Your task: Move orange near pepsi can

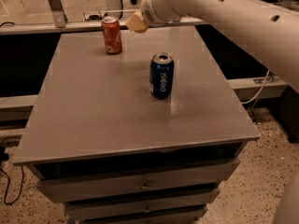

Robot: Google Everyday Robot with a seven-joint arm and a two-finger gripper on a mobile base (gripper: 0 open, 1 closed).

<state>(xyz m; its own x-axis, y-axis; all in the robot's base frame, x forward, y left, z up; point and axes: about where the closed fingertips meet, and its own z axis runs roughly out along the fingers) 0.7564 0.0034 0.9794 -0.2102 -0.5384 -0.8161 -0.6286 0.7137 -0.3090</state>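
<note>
The pepsi can stands upright on the grey bench, a little right of the middle, its white lettering facing the camera and its silver top showing. An orange-red soda can stands upright near the far edge, left of the pepsi can and well apart from it.

The white arm reaches in from the upper right, over the far side of the bench. Its pincer hangs above the far edge, just right of the orange-red soda can and clear of the surface. Only a pale tan lump shows at the tip (the wrist hides the rest), and that is part of the pincer itself, not an orange; I cannot tell whether the pincer is wide, narrow or holding anything.

Under the bench top sit stacked drawers. A dark cable lies on the speckled floor at the lower left.
</note>
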